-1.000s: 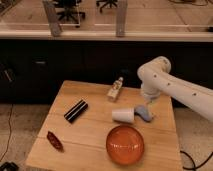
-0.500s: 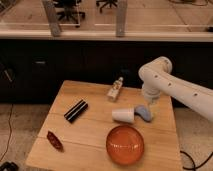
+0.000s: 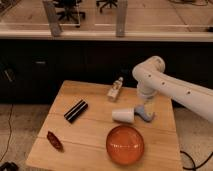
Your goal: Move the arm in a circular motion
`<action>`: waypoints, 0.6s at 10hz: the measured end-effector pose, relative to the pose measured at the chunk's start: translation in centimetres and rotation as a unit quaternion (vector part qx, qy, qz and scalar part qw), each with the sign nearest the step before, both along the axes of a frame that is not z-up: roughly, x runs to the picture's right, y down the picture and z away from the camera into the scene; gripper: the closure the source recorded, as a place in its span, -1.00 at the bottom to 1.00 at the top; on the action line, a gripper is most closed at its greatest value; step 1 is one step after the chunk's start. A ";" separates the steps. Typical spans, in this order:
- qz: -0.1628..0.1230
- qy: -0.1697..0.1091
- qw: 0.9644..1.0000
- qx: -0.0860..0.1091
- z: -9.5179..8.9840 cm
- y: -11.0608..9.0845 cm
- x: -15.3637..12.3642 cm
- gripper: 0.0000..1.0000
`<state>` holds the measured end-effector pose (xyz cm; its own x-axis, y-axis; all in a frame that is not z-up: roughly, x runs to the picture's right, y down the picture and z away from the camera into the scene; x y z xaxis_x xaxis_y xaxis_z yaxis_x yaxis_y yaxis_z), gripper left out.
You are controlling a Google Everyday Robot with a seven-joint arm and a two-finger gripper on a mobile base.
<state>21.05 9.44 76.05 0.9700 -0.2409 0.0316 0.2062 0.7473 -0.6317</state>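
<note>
1. Where the arm (image 3: 172, 86) comes in from the right edge of the frame, it runs up and left as a thick glossy white tube with small dark dots, ending in a bulbous joint at centre right, above the table's far right corner.
2. From that joint a short segment drops straight down to the gripper (image 3: 144, 112), a white piece low over the right side of the table (image 3: 100, 135); I cannot tell how it is set.
3. Just left of the gripper lies a white cup (image 3: 123, 115) on its side, seemingly touching a pale bluish-grey object on the table.
4. An orange bowl (image 3: 125, 144) sits in the lower middle of the frame, near the table's front edge and just below the cup.
5. A small bottle (image 3: 115, 90) lies tilted near the back edge, up and left of the cup.
6. A black bar (image 3: 76, 110) lies diagonally on the left half of the table.
7. A dark red packet (image 3: 54, 140) rests at the lower left corner, well apart from everything else.
8. Behind the table stands a dark counter front, with office chairs (image 3: 67, 9) beyond it at the top of the frame.
</note>
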 end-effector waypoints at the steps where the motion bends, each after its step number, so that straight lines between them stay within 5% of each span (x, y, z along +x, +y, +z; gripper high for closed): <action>1: -0.004 -0.003 1.000 0.000 0.0 -0.1 0.0 -0.60; 6: -0.008 -0.005 1.000 -0.003 -0.1 0.4 1.5 -0.60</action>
<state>22.53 9.84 75.90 0.9659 -0.2556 0.0420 0.2234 0.7398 -0.6347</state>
